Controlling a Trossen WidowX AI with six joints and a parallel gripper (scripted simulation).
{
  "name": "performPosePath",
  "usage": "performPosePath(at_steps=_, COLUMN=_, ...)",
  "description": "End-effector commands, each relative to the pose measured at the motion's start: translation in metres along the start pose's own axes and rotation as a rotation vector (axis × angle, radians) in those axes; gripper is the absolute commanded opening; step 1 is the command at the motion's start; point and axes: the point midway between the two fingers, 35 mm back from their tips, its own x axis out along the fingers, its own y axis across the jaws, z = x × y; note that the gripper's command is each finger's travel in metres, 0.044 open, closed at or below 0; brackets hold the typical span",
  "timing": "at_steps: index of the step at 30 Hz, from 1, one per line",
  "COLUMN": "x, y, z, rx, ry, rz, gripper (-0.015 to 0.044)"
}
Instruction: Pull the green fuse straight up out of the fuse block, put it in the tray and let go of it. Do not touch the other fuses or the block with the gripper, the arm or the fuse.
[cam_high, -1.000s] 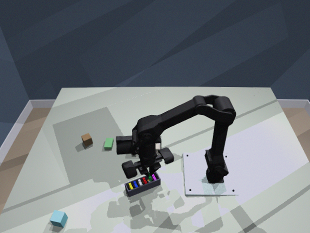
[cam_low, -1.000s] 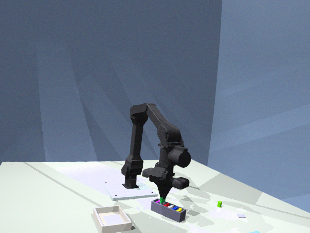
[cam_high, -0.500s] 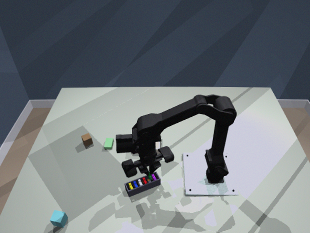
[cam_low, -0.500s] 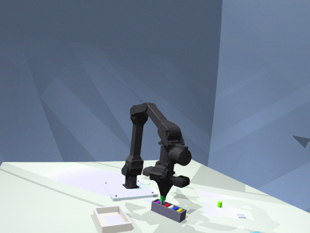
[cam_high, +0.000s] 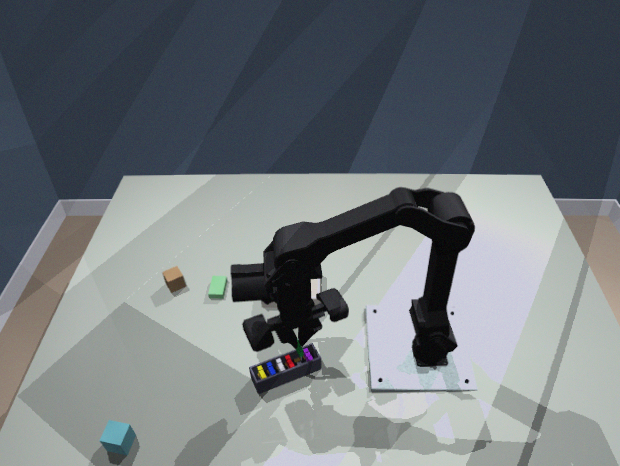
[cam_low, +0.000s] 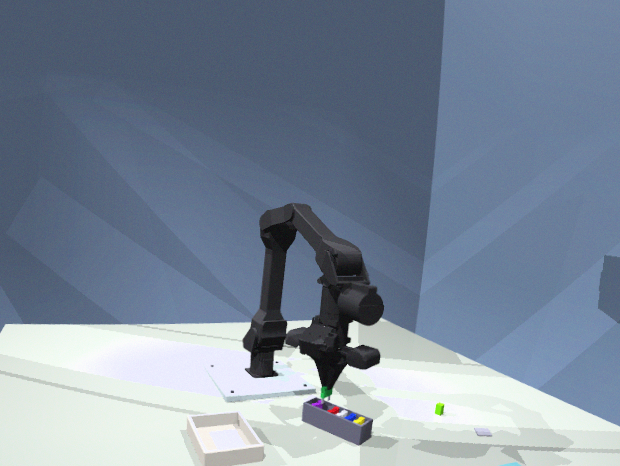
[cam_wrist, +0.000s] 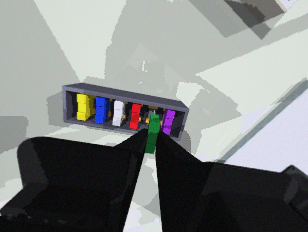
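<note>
Evidently, in the top view, gripped the green fuse (cam_high: 299, 349) (cam_low: 326, 392) (cam_wrist: 153, 133) in the closed tool (cam_high: 299, 341) (cam_low: 326, 387) (cam_wrist: 152, 134), over the fuse block (cam_high: 288, 377) (cam_low: 330, 423) (cam_wrist: 125, 94). In the exterior view, pointed prongs down just above the fuse block, probably for a straight pull, with the tray (cam_low: 230, 454) apart from it. In the wrist view, pinched narrowly above the fuse block, presumably to spare the red fuse (cam_high: 289, 361) (cam_low: 333, 410) (cam_wrist: 135, 116) and purple fuse (cam_high: 308, 354) (cam_low: 317, 403) (cam_wrist: 169, 121).
</note>
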Motion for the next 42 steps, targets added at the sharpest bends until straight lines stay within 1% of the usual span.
performPosePath(at_steps=1, x=-0.006, y=0.0, z=-0.001, rx=0.002, ry=0.005, rz=0.002, gripper=0.0)
performPosePath(at_steps=11, x=-0.017, y=0.0, z=0.003, rx=0.002, ry=0.005, rz=0.002, gripper=0.0)
performPosePath(at_steps=27, x=-0.021, y=-0.011, z=0.091, rx=0.002, ry=-0.003, rz=0.003, gripper=0.0)
performPosePath(at_steps=42, x=-0.02, y=-0.05, z=0.174, rx=0.002, ry=-0.009, rz=-0.001, gripper=0.0)
